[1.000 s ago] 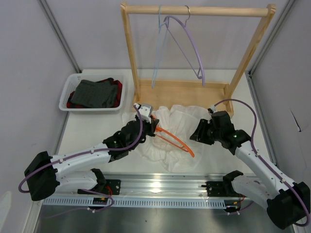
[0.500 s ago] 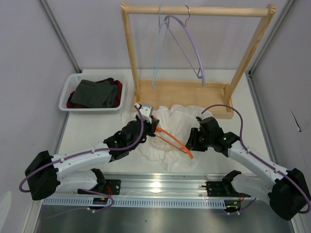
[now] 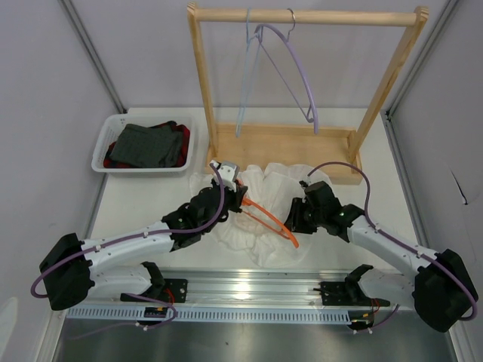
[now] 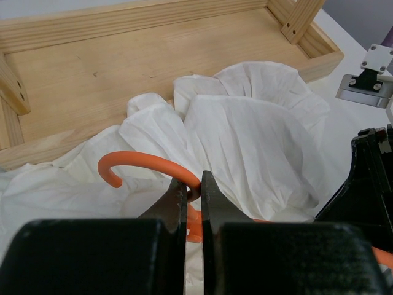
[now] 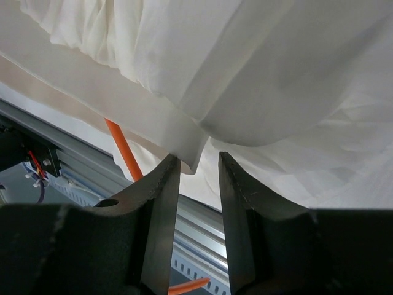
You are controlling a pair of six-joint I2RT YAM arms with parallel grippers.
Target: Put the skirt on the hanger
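The white skirt (image 3: 266, 185) lies crumpled on the table in front of the wooden rack. The orange hanger (image 3: 269, 216) lies slanted across it. My left gripper (image 3: 238, 197) is shut on the hanger's neck just below the hook (image 4: 140, 162); in the left wrist view the gripper (image 4: 193, 183) has the skirt (image 4: 245, 135) bunched behind it. My right gripper (image 3: 291, 219) is open at the hanger's lower right end. In the right wrist view the gripper (image 5: 196, 161) sits just under a hanging fold of the skirt (image 5: 245, 74), whose edge touches the left fingertip. The hanger's arm (image 5: 123, 150) shows to the left.
A wooden rack (image 3: 302, 143) stands behind the skirt, with a lilac hanger (image 3: 299, 79) and a pale blue wire hanger (image 3: 244, 83) on its bar. A white basket (image 3: 103, 145) at back left holds a dark grey garment and red cloth. A metal rail (image 3: 249, 290) runs along the near edge.
My right gripper has moved left, onto the skirt beside the hanger's lower end. My left gripper has stayed shut on the hanger's neck; the hanger shifted slightly.
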